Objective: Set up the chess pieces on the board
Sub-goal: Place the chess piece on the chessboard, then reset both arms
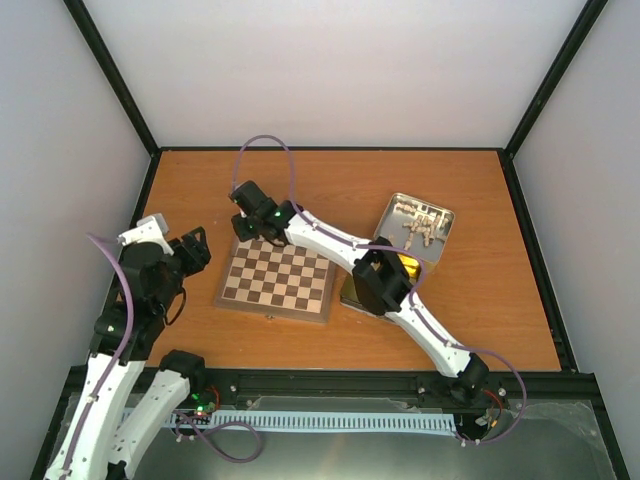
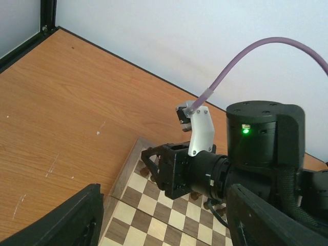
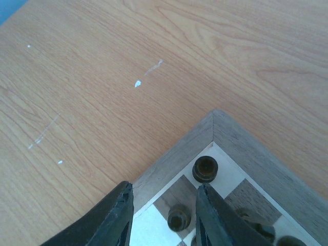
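Several dark chess pieces (image 3: 205, 169) stand at the board (image 3: 241, 148) corner.
Open right claw (image 3: 164, 189) straddles one piece; left claw (image 1: 193, 250) open, empty. Pieces likely light, smooth, tippy: grip the slender stem squarely.

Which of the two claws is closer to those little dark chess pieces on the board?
The right gripper: its fingers straddle one of the dark pieces at the board's far left corner. The left gripper sits off the board's left side, apart from them.
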Action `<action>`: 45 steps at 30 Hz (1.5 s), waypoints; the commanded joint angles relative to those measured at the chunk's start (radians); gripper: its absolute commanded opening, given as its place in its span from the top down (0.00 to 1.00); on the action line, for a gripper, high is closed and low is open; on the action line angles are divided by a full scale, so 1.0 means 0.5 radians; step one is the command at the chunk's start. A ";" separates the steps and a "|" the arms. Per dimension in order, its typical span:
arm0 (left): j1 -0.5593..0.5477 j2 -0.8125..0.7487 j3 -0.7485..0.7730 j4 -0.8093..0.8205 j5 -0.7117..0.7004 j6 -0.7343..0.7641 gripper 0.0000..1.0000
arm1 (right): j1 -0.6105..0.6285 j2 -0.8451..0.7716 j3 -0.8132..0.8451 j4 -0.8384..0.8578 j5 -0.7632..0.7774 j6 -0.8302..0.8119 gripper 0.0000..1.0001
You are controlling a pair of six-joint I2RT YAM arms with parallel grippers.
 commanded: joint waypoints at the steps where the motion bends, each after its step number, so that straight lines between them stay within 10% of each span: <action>1: 0.014 -0.065 0.076 -0.017 0.033 0.122 0.33 | -0.004 -0.302 0.020 -0.076 0.024 0.052 0.65; 13: 0.014 -0.210 0.059 0.121 0.343 0.465 0.18 | -0.010 -1.952 -1.893 0.400 0.655 0.136 0.50; 21: 0.014 -0.269 -0.022 0.245 0.473 0.560 0.01 | -0.013 -3.062 -2.775 0.107 1.275 0.291 0.41; 31: 0.014 -0.329 -0.031 0.301 0.423 0.607 0.00 | -0.013 -4.141 -3.108 -0.249 1.523 0.291 0.24; 45: 0.014 -0.463 0.339 0.237 0.235 0.739 0.00 | -0.013 -4.701 -2.781 -0.379 1.646 -0.153 0.02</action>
